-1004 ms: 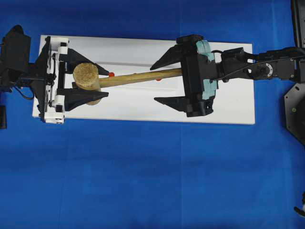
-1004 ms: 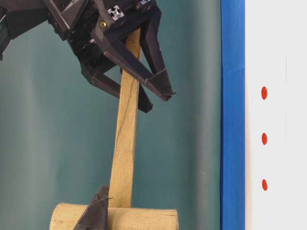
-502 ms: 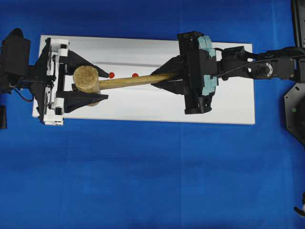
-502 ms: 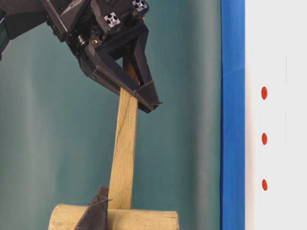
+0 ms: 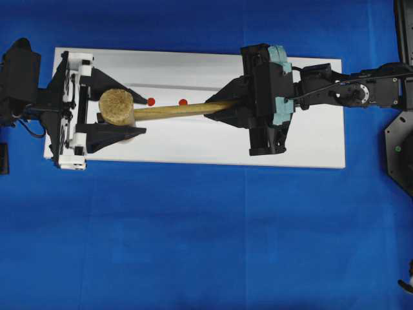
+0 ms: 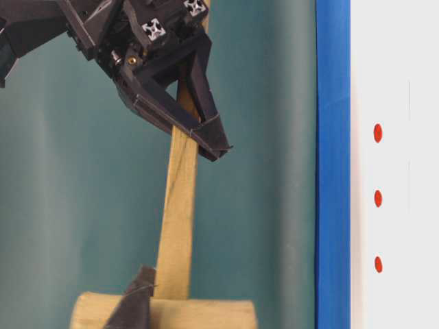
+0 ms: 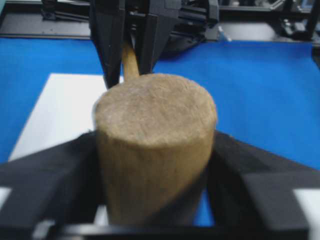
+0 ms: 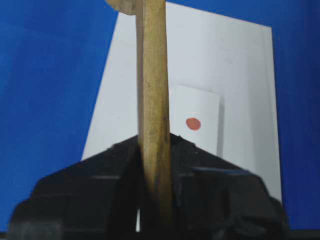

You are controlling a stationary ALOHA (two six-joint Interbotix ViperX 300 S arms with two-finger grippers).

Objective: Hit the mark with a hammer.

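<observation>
The hammer [image 5: 145, 110] is hanging above the white board [image 5: 310, 142] on the blue counter [image 5: 206, 245], lengthwise along it, its thick cylindrical head [image 7: 155, 145] at the board's left end and its slim handle [image 5: 181, 110] reaching toward the middle. The right gripper [image 5: 222, 108] is clamping the handle with its jaws pressed together on the wood, which the right wrist view shows running straight up out of the gripper [image 8: 155, 165]. The left gripper [image 5: 132, 111] is sitting at the board's left end with its jaws standing apart on either side of the head; whether its fingers [image 7: 45, 175] are touching the wood I cannot tell. The mark [image 5: 182, 102] is lying on the board just beyond the handle, and the table-level view shows it as the middle one of three red dots [image 6: 378, 199].
</observation>
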